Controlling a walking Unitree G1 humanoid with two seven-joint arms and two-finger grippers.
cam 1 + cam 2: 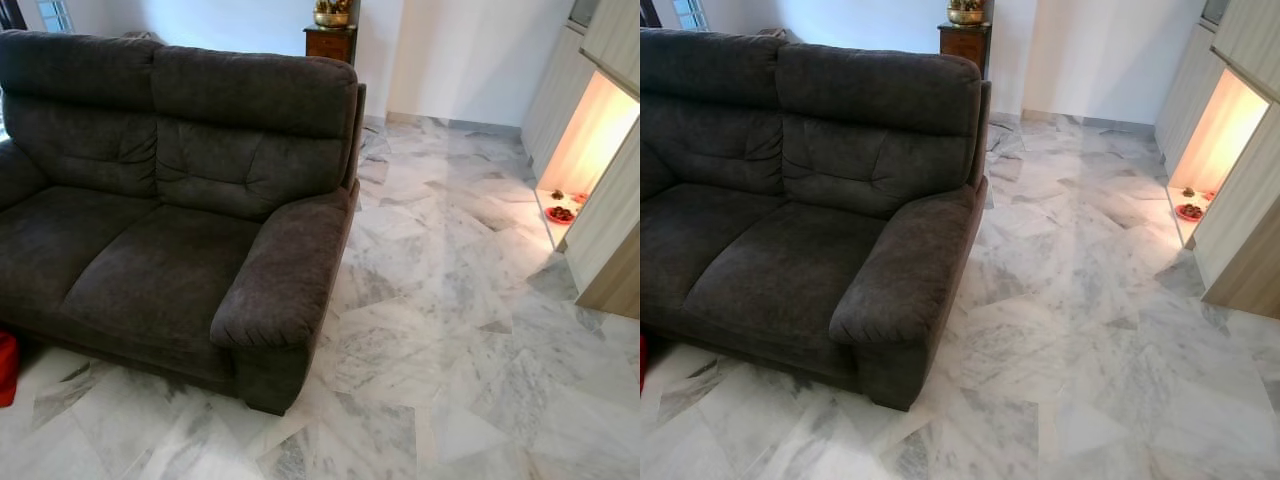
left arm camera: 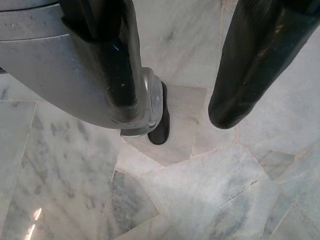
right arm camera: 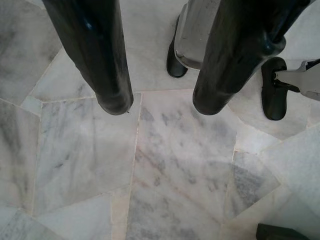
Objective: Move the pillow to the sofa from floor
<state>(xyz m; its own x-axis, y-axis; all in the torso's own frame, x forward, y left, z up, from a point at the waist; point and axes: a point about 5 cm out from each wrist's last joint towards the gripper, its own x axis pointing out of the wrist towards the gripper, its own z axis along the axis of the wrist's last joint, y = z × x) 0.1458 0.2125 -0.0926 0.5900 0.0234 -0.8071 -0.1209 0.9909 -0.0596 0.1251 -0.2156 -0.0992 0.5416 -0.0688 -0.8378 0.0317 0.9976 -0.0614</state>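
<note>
Ahead on the marble floor [image 1: 450,330], the sofa [image 1: 150,250] seat is bare; both claws [image 2: 170,107] [image 3: 160,105] hang open, empty; pillow not yet collected.

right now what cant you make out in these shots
- Red thing beside the sofa: cut by the left eye view's edge, so pillow or not is unclear.
- Bowls in the lit niche: too small to read.
- Cabinet behind the sofa: mostly hidden by the backrest.

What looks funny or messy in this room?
Not much. A red thing lies on the marble floor by the dark sofa, cut off by the picture's edge. Both grippers hang open over the floor.
</note>
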